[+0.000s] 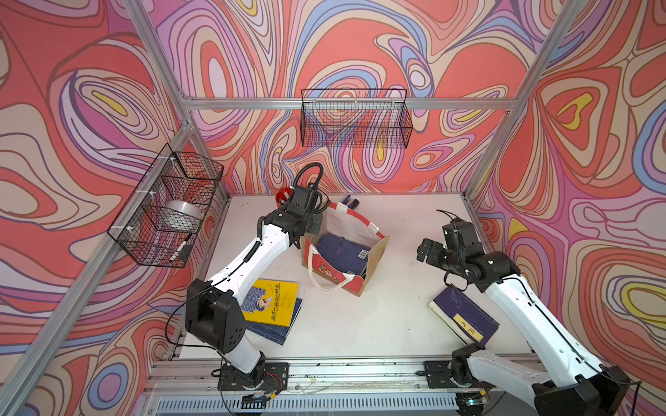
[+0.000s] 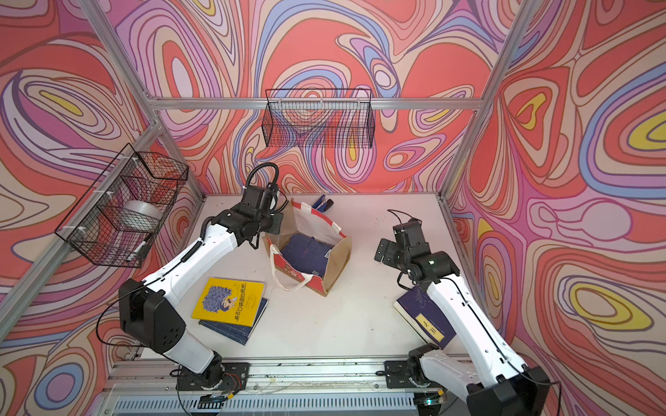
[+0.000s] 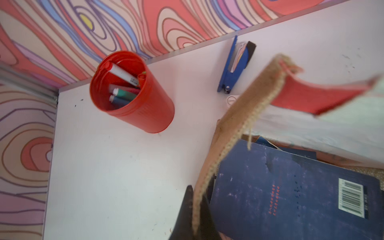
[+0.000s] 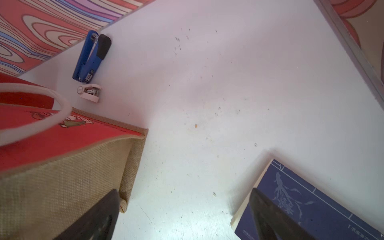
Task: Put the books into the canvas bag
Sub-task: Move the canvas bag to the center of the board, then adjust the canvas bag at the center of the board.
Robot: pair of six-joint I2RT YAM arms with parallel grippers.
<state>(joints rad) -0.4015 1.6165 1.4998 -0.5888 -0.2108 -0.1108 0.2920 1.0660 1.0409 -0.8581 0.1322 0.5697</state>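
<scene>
Currently right fingers [image 4: 268, 216] spread, empty; navy book [image 1: 463, 317] just base-ward, right arm [image 1: 522, 309] nearer; left fingers [image 3: 187, 212] pinch canvas bag [image 3: 234, 133] rim.

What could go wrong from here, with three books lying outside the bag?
The left gripper pinches only the thin rim of the canvas bag; a slip could let the mouth sag shut.
The yellow book lies on a navy book; lifting one may drag the other.
The open right gripper hovers near the bag and could bump it.
</scene>
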